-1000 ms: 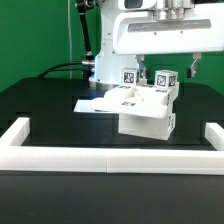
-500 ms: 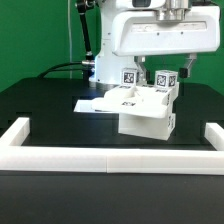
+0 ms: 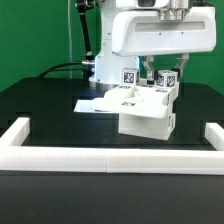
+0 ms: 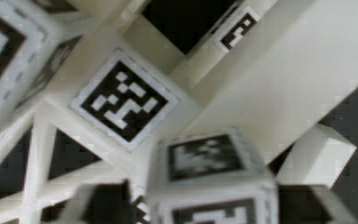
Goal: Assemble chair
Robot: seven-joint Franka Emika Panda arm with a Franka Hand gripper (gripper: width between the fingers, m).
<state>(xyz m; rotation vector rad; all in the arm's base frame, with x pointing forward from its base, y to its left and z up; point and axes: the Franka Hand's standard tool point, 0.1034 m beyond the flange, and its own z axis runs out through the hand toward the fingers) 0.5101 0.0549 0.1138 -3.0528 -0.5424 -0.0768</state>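
Note:
The partly built white chair (image 3: 146,118) stands at the table's middle, a blocky body with upright tagged posts. My gripper (image 3: 166,70) hangs straight above its side on the exterior view's right. The fingers close on an upright white tagged leg (image 3: 166,82). In the wrist view the dark fingers (image 4: 115,200) flank that leg (image 4: 211,160) on both sides, with my gripper (image 4: 197,205) centred on it. Another tagged post (image 3: 128,77) stands beside it toward the exterior view's left.
The marker board (image 3: 92,104) lies flat behind the chair toward the exterior view's left. A low white wall (image 3: 110,164) runs along the table's front, with raised ends at both sides. The robot's base (image 3: 92,45) and cables stand at the back.
The fingers have drawn closer together around the tagged leg. The hand has shifted slightly above the chair. The chair has not moved.

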